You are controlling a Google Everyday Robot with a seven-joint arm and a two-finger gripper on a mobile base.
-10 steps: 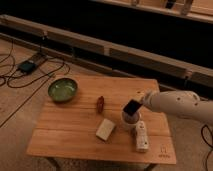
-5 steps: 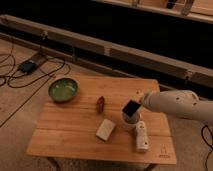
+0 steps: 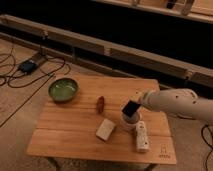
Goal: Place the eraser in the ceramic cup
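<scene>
Gripper (image 3: 131, 108) hangs directly over the ceramic cup (image 3: 129, 123), right of centre on the table (image 3: 75, 136). Whether it grasps anything cannot be told. The eraser (image 3: 131, 110) appears to be the dark block at its tip (uncertain). The carry looks done, with withdrawal outstanding.

arm (image 3: 175, 103): white, extended leftward from right edge | gripper (image 3: 133, 107): at arm's left tip

Obs: light slatted wooden table (image 3: 70, 135) matt, plank seams visible; round green ceramic bowl (image 3: 63, 90) glossy glaze; white ceramic cup (image 3: 128, 123) smooth; dark matt claw (image 3: 131, 108) just above cup; white arm shell (image 3: 175, 102) smooth, plastic-looking.
</scene>
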